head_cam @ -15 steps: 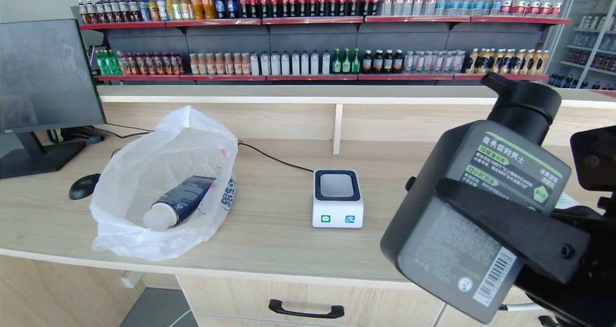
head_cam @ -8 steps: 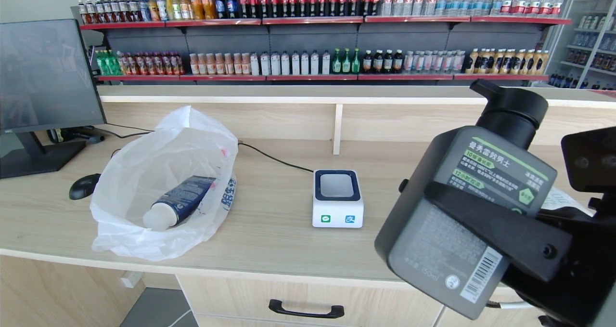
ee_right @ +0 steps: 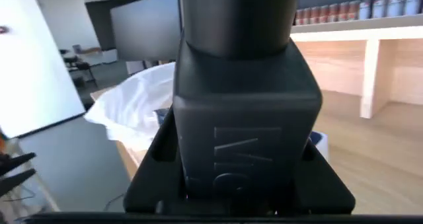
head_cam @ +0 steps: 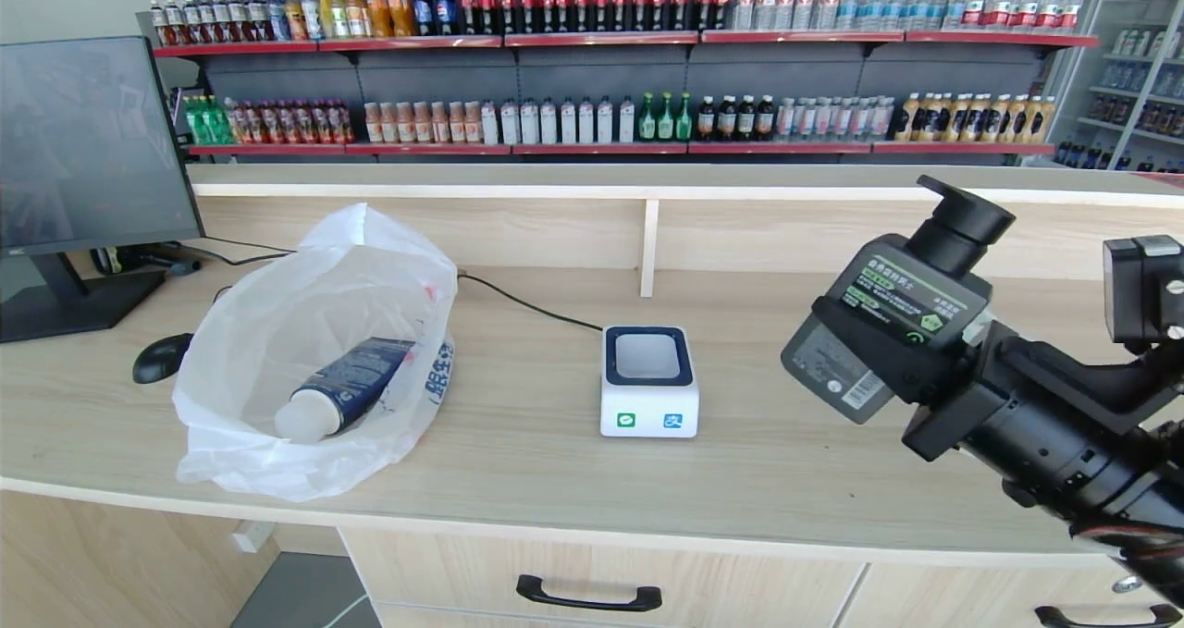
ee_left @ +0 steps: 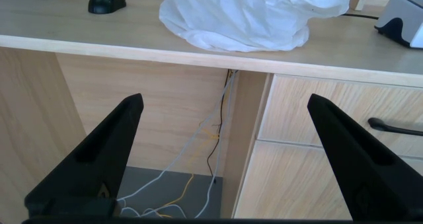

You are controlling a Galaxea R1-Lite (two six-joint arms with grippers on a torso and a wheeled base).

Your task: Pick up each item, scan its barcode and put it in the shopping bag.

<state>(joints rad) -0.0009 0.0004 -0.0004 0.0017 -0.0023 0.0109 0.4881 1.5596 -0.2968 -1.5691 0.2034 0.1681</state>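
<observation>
Gripping black bottle point(head_cam: 902, 300), barcode label point(head_cam: 865, 389) showing

Right of the scanner point(head_cam: 647, 383), the right gripper point(head_cam: 883, 341) is covering a band of the bottle point(head_cam: 905, 297), whose print is showing too small to read. Left of the scanner, the bag point(head_cam: 268, 332) is veiling the tube point(head_cam: 347, 387) at its far end, and the monitor point(head_cam: 88, 147) is running off the picture's edge.
</observation>
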